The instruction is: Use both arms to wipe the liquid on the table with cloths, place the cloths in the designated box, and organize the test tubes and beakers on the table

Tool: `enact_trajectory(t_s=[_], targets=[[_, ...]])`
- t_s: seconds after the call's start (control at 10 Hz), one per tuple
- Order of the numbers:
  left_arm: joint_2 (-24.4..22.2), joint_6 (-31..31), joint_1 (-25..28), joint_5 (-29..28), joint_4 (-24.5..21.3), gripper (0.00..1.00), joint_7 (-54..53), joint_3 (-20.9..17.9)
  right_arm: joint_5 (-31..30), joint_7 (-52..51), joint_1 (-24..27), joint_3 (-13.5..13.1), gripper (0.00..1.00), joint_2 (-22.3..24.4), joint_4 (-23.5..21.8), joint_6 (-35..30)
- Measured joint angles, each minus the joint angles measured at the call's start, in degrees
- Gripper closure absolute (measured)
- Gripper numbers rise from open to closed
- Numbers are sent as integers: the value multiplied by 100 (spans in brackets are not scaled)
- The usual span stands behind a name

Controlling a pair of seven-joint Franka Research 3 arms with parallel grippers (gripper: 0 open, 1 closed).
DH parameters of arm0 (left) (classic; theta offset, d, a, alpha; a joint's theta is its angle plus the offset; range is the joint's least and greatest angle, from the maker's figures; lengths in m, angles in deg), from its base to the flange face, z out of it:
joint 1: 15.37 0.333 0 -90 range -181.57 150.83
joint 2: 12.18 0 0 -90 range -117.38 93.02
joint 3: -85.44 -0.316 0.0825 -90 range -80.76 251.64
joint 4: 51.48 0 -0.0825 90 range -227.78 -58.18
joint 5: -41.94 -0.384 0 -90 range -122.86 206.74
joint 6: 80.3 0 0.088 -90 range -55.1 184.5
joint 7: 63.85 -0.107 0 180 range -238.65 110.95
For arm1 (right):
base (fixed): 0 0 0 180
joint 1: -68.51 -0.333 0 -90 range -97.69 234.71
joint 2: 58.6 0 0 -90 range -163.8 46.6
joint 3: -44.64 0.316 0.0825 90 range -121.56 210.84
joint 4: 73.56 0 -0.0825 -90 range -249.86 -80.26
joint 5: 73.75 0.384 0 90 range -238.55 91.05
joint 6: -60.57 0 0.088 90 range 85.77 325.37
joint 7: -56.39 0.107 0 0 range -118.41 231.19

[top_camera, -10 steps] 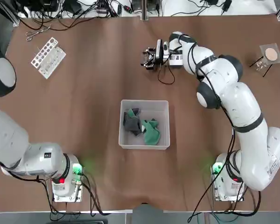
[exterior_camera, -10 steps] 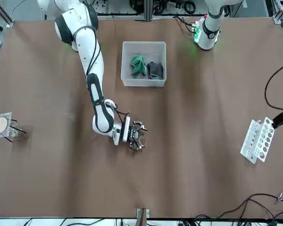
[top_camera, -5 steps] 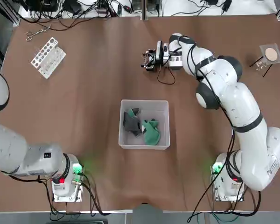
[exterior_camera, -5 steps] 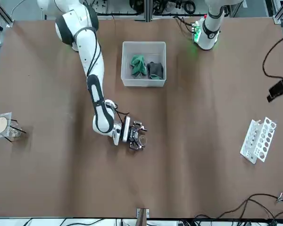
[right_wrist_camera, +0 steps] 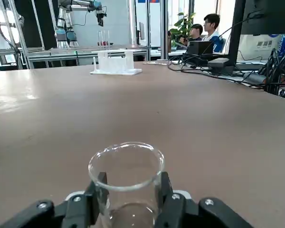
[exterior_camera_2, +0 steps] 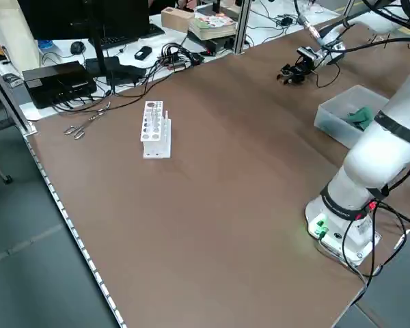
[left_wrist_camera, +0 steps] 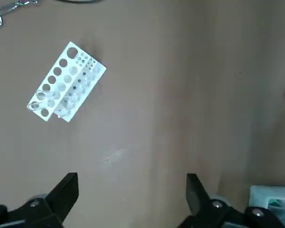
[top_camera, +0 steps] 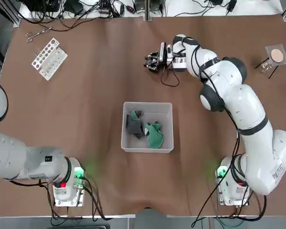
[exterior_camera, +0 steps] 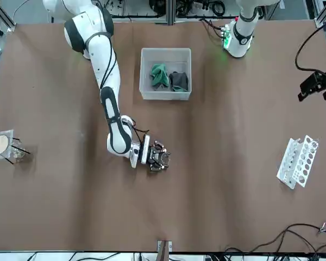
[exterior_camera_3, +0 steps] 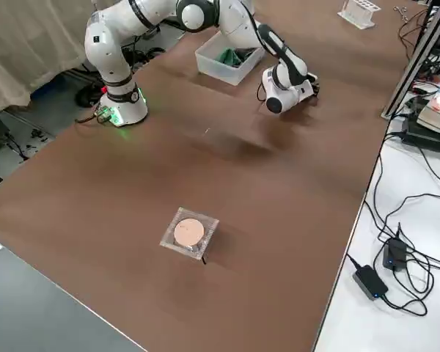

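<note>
Brown and wide, the surface (top_camera: 109, 181) carries one translucent bin (top_camera: 170, 126), one white perforated rack (top_camera: 49, 59) and one small beaker (right_wrist_camera: 128, 185), with two robot arms mounted along its near edge. Two cloths lie crumpled inside the bin, side by side: the dark grey cloth (top_camera: 134, 125) toward the robot's left, the green cloth (top_camera: 154, 135) toward its right. The bin sits between the arm bases, a little farther out on the surface. Over toward the far left corner stands the rack, with thin clear test tubes (right_wrist_camera: 104, 39) rising from it; their exact number I cannot tell. One metal tool with looped ends (top_camera: 38, 34) lies beyond the rack, near the corner. At the far right is one clear square piece with a round beige disc (top_camera: 277, 56) and two dark rods showing beside it. The right end effector (right_wrist_camera: 133, 183), out past the bin, pinches the upright clear beaker between its two fingers. The left end effector (left_wrist_camera: 133, 178) hangs above the left side of the surface, fingers spread wide with nothing between them. Two people (right_wrist_camera: 204, 31) show in the room behind, near one dark monitor (right_wrist_camera: 270, 19).
</note>
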Motion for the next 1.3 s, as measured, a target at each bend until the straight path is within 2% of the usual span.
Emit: enact_trajectory(t_s=[0.4, 0.6, 0.8, 1.0, 1.3], targets=[[51, 27, 3, 0, -14, 0, -12, 48, 22, 152, 62, -42, 50, 25, 134, -1], [96, 66, 4, 0, 12, 0, -12, 48, -223, 286, 201, -94, 50, 115, 151, -2], [184, 82, 4, 0, 163, 0, -10, 54, -981, 569, 599, -139, 50, 244, 155, -252], [246, 82, 0, 0, 240, 0, -3, 75, -1790, 702, 1292, -162, 49, 355, 166, -979], [256, 82, 1, 0, 262, 0, -2, 79, -3254, 1183, 2299, -178, 49, 777, 225, -2364]])
